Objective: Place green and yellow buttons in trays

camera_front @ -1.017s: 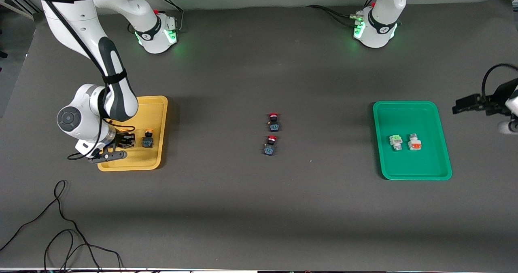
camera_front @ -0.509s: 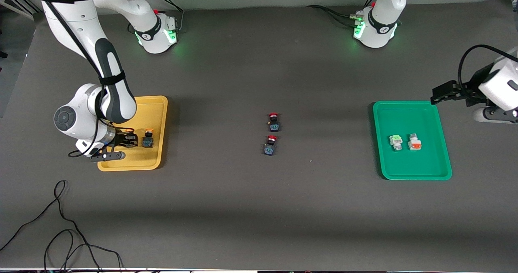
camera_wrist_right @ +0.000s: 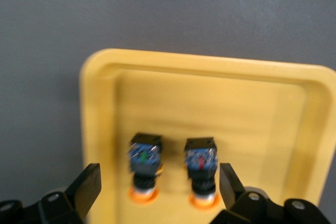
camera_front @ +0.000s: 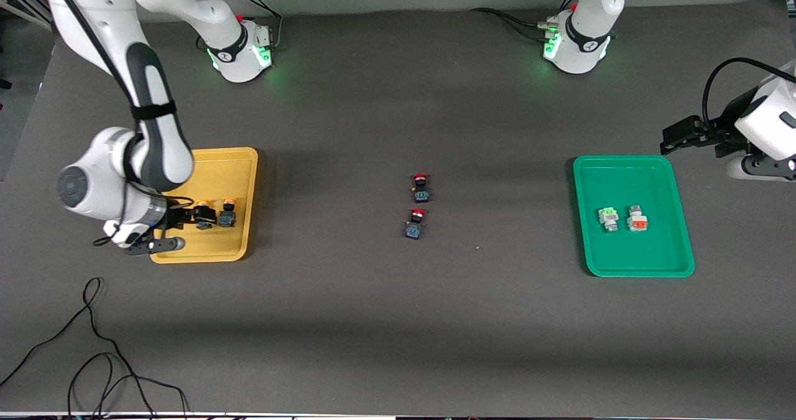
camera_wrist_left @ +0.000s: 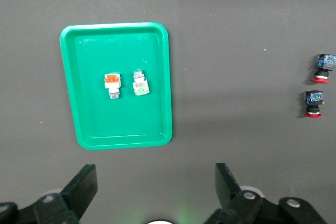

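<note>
Two yellow-capped black buttons [camera_front: 203, 214] [camera_front: 227, 214] lie side by side in the mustard yellow tray [camera_front: 225, 171]. My right gripper [camera_front: 186, 218] is open and empty, just above the tray beside them. In the right wrist view both buttons [camera_wrist_right: 145, 169] [camera_wrist_right: 200, 171] lie on the yellow tray [camera_wrist_right: 210, 98] between the open fingers of the right gripper [camera_wrist_right: 159, 183]. The whitish button with a pale green end [camera_front: 607, 217] lies in the green tray [camera_front: 628, 177]. My left gripper [camera_front: 681, 135] is open and empty, up beside that tray's corner. The left wrist view shows the left gripper [camera_wrist_left: 155, 182], the green tray [camera_wrist_left: 115, 121] and that button [camera_wrist_left: 139, 84].
Two red-capped black buttons [camera_front: 421, 187] [camera_front: 415, 223] sit at the table's middle; the left wrist view shows them too [camera_wrist_left: 321, 68] [camera_wrist_left: 313, 103]. A whitish button with an orange-red end [camera_front: 637, 219] lies beside the green-ended one. Loose black cables [camera_front: 93, 358] lie near the front edge.
My right gripper has let go of the second yellow-capped button in the yellow tray and drawn back toward the right arm's end. My left arm has swung in toward the green tray.
</note>
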{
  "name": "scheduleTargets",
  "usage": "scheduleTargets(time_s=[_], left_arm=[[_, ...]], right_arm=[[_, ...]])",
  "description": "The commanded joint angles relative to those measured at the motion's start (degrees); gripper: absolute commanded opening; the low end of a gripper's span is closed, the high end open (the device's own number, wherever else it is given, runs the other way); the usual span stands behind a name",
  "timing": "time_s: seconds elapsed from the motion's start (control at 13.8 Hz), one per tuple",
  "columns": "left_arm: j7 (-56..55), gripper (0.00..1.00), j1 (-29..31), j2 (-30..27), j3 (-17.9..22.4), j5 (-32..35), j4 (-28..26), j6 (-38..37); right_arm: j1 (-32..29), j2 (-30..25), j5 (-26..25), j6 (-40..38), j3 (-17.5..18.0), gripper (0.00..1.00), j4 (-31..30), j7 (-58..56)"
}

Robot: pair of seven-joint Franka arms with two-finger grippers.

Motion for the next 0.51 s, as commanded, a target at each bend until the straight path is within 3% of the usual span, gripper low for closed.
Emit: scheduleTargets(time_s=[0.0, 0.29, 0.44], left_arm=[[-0.2, 1.0, -0.5, -1.0, 0.5, 0.0, 0.3, -1.3], [0.0, 1.0, -0.9, -1.1, 0.2, 0.9, 0.2, -1.5], [0.1, 1.0, -0.9, -1.5, 0.2, 2.8, 0.2, -1.6]], right_arm=[[0.2, -0.7, 0.6, -14.3, -3.2, 1.0, 10.4, 2.3], [-0.1, -0.7, -0.3, -31.8, -4.8, 1.0, 25.2, 8.2], [0.4, -0.8, -4.8, -40.5, -5.4, 1.0, 34.6, 13.2]])
